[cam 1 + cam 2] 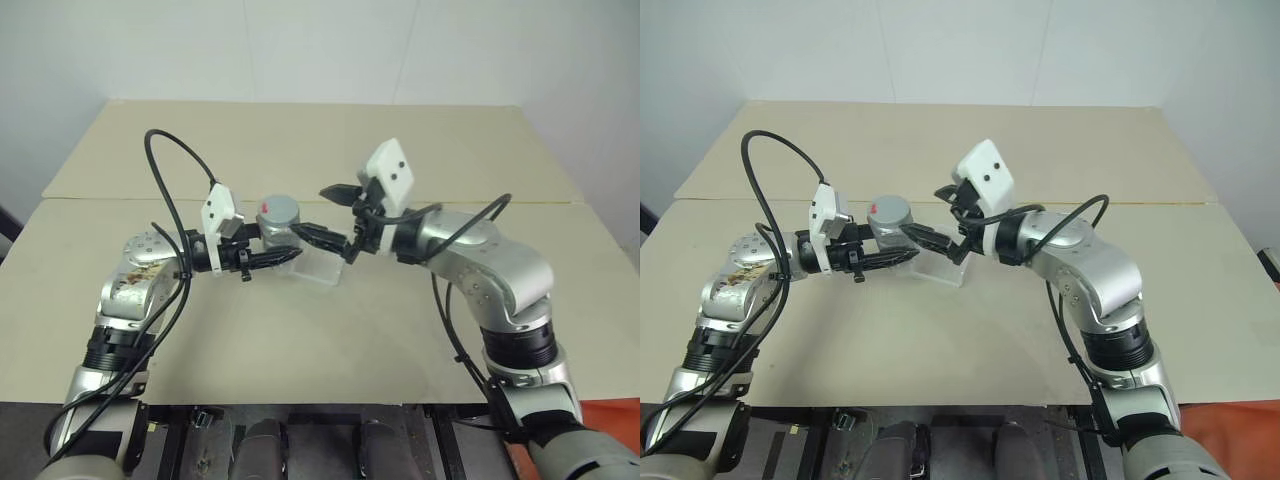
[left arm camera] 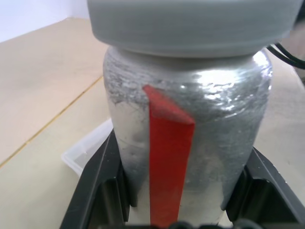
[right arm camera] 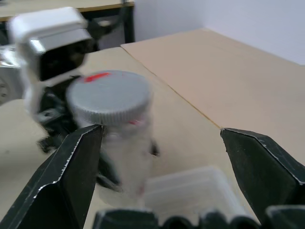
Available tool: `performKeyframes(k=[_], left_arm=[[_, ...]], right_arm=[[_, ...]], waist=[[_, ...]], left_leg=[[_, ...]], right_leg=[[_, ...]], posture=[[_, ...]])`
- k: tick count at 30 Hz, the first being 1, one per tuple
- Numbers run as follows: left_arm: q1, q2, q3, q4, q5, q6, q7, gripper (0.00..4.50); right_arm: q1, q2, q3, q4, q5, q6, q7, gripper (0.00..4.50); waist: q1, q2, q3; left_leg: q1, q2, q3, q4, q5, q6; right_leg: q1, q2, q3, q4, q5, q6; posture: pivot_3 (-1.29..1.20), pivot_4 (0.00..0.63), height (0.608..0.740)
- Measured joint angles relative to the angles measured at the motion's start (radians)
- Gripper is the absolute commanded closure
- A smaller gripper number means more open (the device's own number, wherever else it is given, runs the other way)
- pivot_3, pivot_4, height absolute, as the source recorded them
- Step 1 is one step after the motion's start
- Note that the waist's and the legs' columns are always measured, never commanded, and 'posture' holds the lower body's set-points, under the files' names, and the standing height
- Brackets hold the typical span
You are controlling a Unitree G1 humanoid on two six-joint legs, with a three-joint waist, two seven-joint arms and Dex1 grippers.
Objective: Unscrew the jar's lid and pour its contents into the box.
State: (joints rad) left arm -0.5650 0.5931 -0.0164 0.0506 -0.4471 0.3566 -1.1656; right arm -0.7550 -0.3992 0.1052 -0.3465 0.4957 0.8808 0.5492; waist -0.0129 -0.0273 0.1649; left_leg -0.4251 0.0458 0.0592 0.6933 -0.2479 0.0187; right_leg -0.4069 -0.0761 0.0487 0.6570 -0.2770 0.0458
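Jar (image 1: 280, 232) sits upright above the table (image 1: 330, 330), clamped at its body by the left gripper (image 1: 285, 257), grey lid (image 1: 279, 211) screwed on. Right gripper (image 1: 325, 212) hangs just beside the lid, jaws wide, holding nothing. Clear plastic box (image 1: 318, 268) lies below them.

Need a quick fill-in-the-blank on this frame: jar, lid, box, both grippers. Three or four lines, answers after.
1. The left gripper is shut on the ____.
2. The lid is ____ the jar, not yet removed.
3. The right gripper has its jaws ____, empty, beside the lid.
4. The clear box sits on the ____, below the jar.

Missing words: jar; on; open; table
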Motion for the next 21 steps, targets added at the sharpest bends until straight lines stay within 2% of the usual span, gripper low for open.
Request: performKeyframes(k=[8, 14, 21], left_arm=[[0.002, 0.001, 0.0, -0.002, -0.008, 0.013, -0.005, 2.45], [-0.003, 0.0, -0.001, 0.01, -0.008, 0.013, -0.008, 2.45], [-0.024, -0.019, -0.008, 0.034, -0.005, 0.007, -0.02, 2.45]], right_arm=[[0.023, -0.016, -0.005, -0.016, 0.008, 0.0, 0.028, 0.02], [0.047, -0.087, -0.012, -0.037, 0.051, 0.0, 0.113, 0.02], [0.028, -0.042, -0.052, -0.042, 0.136, 0.0, 0.143, 0.02]], waist=[[-0.001, 0.0, 0.0], [0.001, 0.0, 0.0], [-0.003, 0.0, 0.0]], left_leg=[[0.0, 0.0, 0.0, 0.0, 0.0, 0.0], [0.0, 0.0, 0.0, 0.0, 0.0, 0.0], [0.0, 0.0, 0.0, 0.0, 0.0, 0.0]], right_leg=[[0.0, 0.0, 0.0, 0.0, 0.0, 0.0], [0.0, 0.0, 0.0, -0.001, 0.0, 0.0], [0.0, 0.0, 0.0, 0.0, 0.0, 0.0]], posture=[[0.0, 0.15, 0.74], [0.0, 0.15, 0.74], [0.0, 0.15, 0.74]])
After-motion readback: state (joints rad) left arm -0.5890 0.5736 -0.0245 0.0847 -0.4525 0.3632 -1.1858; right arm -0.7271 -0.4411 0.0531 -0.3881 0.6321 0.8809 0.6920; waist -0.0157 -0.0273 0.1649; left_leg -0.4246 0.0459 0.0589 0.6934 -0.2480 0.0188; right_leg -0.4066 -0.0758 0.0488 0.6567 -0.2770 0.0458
